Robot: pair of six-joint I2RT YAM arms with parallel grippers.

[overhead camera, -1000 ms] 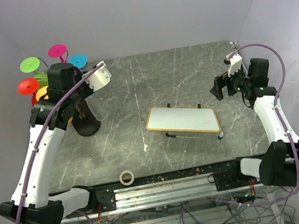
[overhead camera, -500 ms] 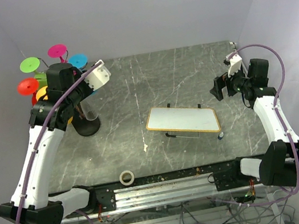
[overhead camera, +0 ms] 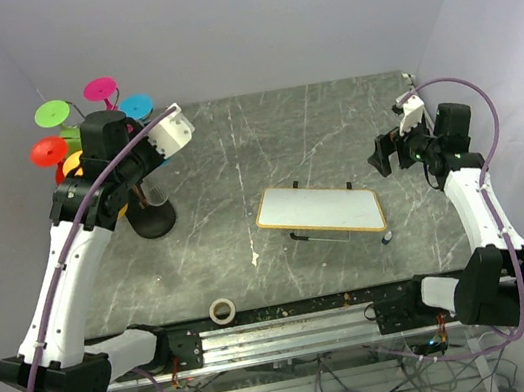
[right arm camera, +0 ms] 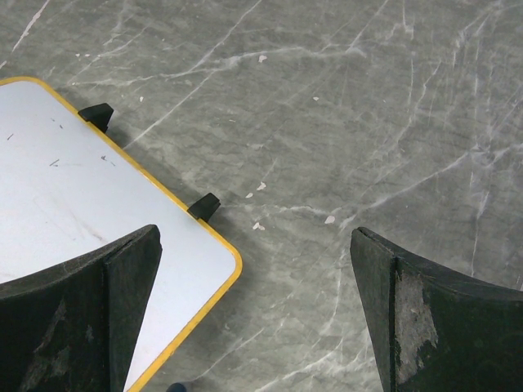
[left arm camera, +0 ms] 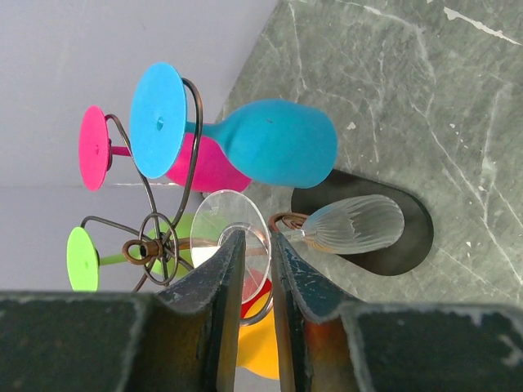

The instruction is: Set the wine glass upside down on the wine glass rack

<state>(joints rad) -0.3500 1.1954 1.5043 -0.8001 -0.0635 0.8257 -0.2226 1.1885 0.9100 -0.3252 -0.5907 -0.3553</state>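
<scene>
The wine glass rack is a dark wire stand with scroll arms and a black oval base at the table's far left. Blue, pink and green glasses hang on it upside down. The clear wine glass hangs bowl-down over the base, its stem by a brown curled arm. My left gripper is shut on the glass's round foot; in the top view it is at the rack. My right gripper is open and empty, at the far right.
A white board with a yellow rim stands on small black feet mid-table, also under my right gripper. A tape roll lies near the front edge. A small dark object and a white scrap lie near the board.
My left gripper has hardly moved at the rack with the clear glass, and its bowl shows above the black base. The right arm has not moved.
</scene>
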